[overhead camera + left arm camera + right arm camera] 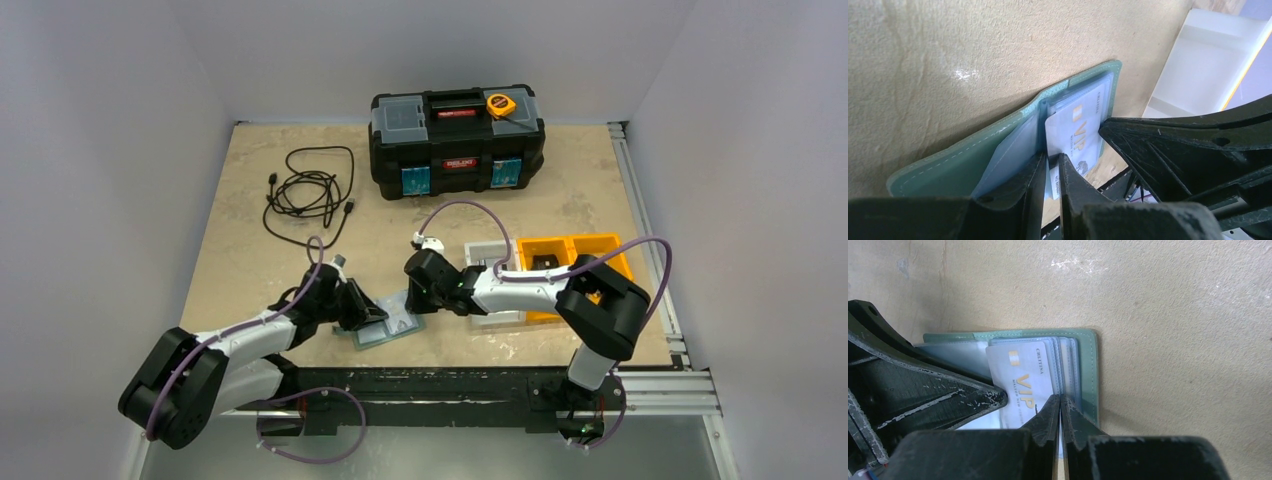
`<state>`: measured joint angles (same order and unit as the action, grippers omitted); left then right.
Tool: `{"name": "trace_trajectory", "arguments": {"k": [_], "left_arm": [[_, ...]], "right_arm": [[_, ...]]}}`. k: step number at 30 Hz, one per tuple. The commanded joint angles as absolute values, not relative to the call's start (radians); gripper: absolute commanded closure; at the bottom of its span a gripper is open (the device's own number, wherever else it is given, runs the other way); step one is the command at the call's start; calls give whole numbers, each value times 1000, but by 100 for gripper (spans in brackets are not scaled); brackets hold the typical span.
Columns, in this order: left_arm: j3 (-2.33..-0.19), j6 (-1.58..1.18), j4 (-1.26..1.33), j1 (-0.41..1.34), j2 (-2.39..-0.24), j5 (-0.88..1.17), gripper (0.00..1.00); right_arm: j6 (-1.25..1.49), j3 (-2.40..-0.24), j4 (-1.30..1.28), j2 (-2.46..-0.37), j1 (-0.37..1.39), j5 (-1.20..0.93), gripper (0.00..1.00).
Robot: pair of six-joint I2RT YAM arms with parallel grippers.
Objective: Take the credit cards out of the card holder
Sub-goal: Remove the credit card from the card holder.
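The teal card holder lies open on the table near the front edge, between my two grippers. Its pale blue pockets hold a white credit card with gold "VIP" lettering, which sticks partly out. No black or tan-orange card shows. My left gripper is shut on the lower edge of this card. My right gripper is shut on the edge of the pocket leaves beside the card, over the holder's teal cover. In the top view the left gripper and right gripper meet over the holder.
A black toolbox with a yellow tape measure on it stands at the back. A coiled black cable lies at the back left. A white bin and an orange bin sit right of the holder.
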<state>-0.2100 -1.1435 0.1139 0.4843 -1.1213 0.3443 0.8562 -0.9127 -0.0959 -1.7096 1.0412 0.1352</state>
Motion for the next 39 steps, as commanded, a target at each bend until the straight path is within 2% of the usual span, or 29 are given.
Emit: {"name": "trace_trajectory", "arguments": {"k": [1,8,20,29,36,39], "left_arm": [[-171,-1161,155,475,-1122,357,85],[-144,-1174,202,468,-1118,367,87],[-80,-1184,229,450,-1072,366,81],[-102,-1185,284,448,-1130,382,90],[-113,-1195,351,448,-1187,405,88],[-115,-1203,366,448,-1203,412,92]], "right_arm": [[846,-835,-268,-1771,1034,166,100],[847,-822,-268,-1773,1021,165,100],[848,-809,-263,-1778,1008,160,100],[844,-809,-252,-1790,1008,143,100],[836,-816,-252,-1793,1008,138,100],[836,-821,-254,-1795,1009,142,100]]}}
